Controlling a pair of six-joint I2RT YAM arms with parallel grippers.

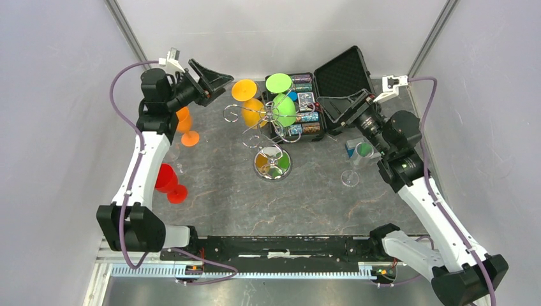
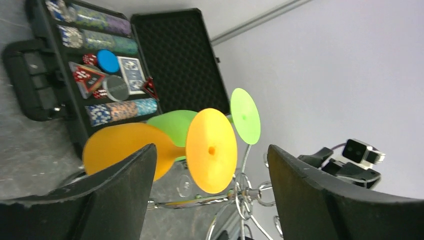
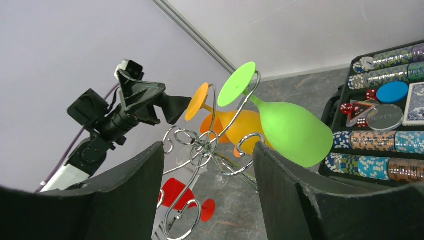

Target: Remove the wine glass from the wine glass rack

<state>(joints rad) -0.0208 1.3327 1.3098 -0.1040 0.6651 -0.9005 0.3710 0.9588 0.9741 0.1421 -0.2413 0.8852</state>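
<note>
From where I stand, the wine glass rack [image 1: 273, 164] looks easy to upset. It stands free in the middle of the bench [image 1: 319, 204], and its thin wire arms carry two glasses hung by the foot. These are an orange glass [image 2: 211, 150] on the left arm's side and a green glass [image 3: 292, 130] on the right arm's side, bowls slanting down, close beside each other.

A pull straight outward would likely catch a foot on its curled wire and drag or tip the whole stand. A tipped stand could shed the other glass. A careless lift might also knock the neighbouring bowl, or send the glass towards the open black case [image 1: 344, 73] just behind.

With both arms aimed at the same hub from opposite sides, they could also crowd each other.

The left jaws are spread wide and empty. They are level with the orange glass but short of it, with its foot framed between them in the left wrist view. The right jaws are likewise wide apart, touching nothing, with the rack's hub and the green glass framed between them.
</note>
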